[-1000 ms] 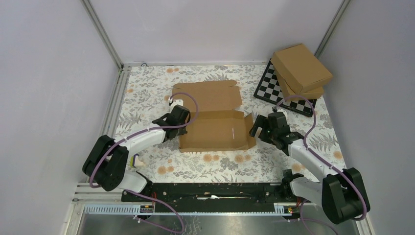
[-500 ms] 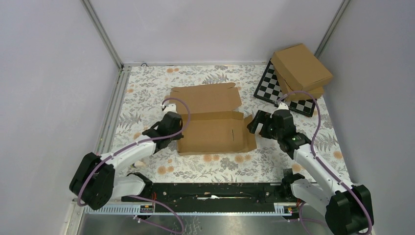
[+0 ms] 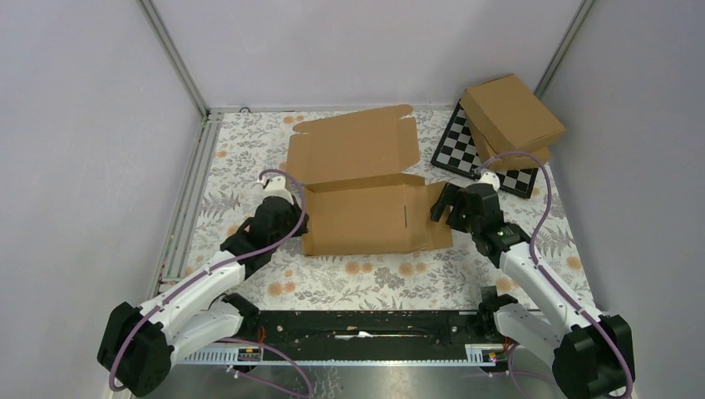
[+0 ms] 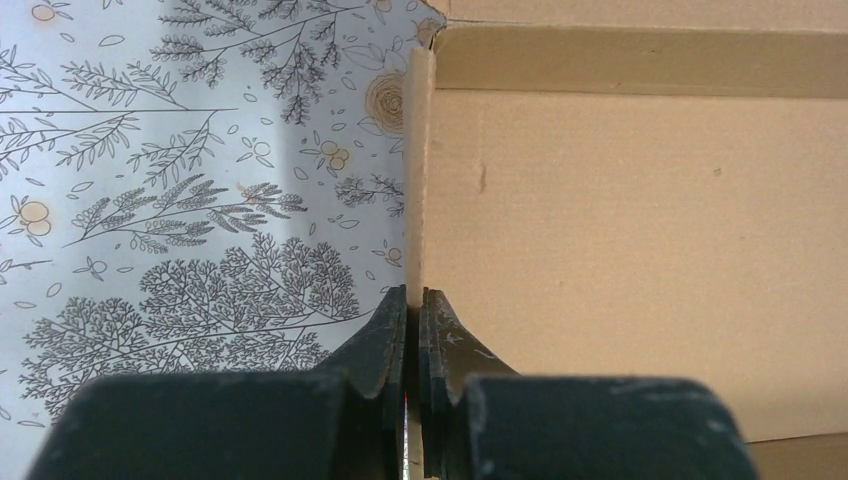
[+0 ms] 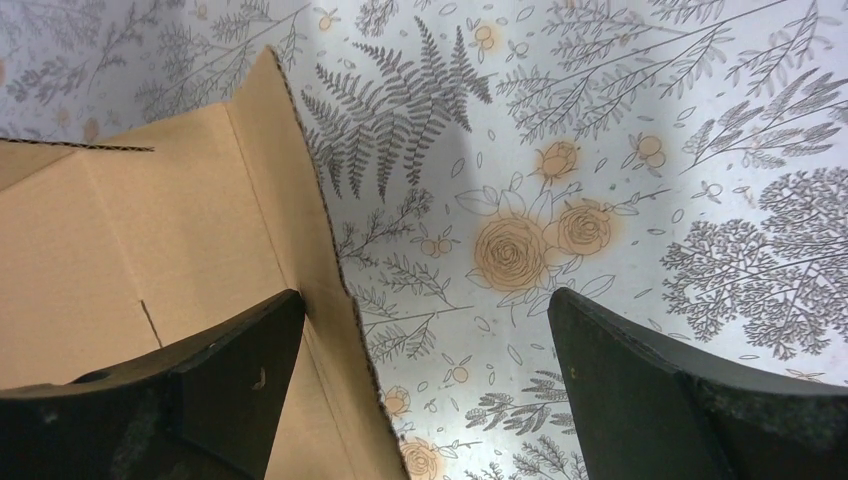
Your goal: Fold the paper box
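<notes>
The paper box is a brown cardboard blank at the table's middle, its lid panel tilted up at the back. My left gripper is shut on the box's upright left side flap, seen edge-on between the jaws in the left wrist view. My right gripper is open at the box's right end. In the right wrist view the right side flap stands inside the gap, next to the left finger; the right finger is over the tablecloth.
Two ready-made cardboard boxes are stacked on a checkerboard at the back right. A floral cloth covers the table. Metal frame posts and grey walls bound the cell.
The box slid back and right a little and its lid panel rose up. My left arm rose, still shut on the left flap. My right gripper rose too, still open at the right flap.
</notes>
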You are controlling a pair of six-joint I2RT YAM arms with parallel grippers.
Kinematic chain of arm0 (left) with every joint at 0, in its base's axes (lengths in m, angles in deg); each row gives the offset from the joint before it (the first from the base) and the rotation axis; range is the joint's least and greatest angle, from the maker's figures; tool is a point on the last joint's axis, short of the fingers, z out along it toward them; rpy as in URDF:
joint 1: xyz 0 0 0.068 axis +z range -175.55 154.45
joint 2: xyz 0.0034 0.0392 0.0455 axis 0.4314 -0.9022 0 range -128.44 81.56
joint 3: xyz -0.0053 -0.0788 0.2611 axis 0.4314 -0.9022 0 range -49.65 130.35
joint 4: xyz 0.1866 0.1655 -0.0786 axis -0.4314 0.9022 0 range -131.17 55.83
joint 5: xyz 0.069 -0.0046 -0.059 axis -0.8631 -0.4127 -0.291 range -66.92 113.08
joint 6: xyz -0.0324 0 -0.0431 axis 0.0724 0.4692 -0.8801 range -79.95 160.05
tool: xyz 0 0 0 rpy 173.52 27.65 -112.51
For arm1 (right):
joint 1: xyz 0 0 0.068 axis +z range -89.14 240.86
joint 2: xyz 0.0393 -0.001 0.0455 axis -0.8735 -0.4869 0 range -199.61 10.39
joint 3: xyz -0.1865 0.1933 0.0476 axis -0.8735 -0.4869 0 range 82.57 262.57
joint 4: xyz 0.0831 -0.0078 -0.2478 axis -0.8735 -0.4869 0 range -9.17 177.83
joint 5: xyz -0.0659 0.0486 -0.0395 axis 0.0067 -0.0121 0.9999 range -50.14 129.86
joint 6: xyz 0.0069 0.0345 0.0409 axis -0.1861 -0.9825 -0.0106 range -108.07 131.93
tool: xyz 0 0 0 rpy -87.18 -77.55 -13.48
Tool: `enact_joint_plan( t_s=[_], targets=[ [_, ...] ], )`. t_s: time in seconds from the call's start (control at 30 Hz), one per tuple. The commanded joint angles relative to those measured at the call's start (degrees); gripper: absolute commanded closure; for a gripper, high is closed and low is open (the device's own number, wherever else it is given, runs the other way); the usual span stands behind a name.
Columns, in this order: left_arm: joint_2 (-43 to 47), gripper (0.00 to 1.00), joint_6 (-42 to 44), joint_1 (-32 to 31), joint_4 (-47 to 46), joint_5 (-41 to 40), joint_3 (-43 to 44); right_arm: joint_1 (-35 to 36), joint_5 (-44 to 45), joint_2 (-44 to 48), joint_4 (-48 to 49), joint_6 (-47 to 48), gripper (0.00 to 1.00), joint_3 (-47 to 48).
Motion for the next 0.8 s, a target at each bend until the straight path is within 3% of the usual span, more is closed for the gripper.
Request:
enact_joint_plan(
  t_s=[0.0, 0.33, 0.77],
  targets=[
    [1.39, 1.00, -0.89, 0.32, -5.18, 1.75, 0.31, -0.17, 5.81, -0.22, -0.02, 0.78, 0.00, 3.56],
    [2.79, 1.00, -1.09, 0.32, -3.82, 2.55, -1.08, -0.16, 0.69, -0.66, 3.33, -2.10, 0.04, 5.32],
    [2.60, 1.00, -1.39, 0.32, -2.75, 4.20, -2.34, -0.16, 0.66, 3.16, 4.28, -3.93, 0.04, 5.64]
  ],
)
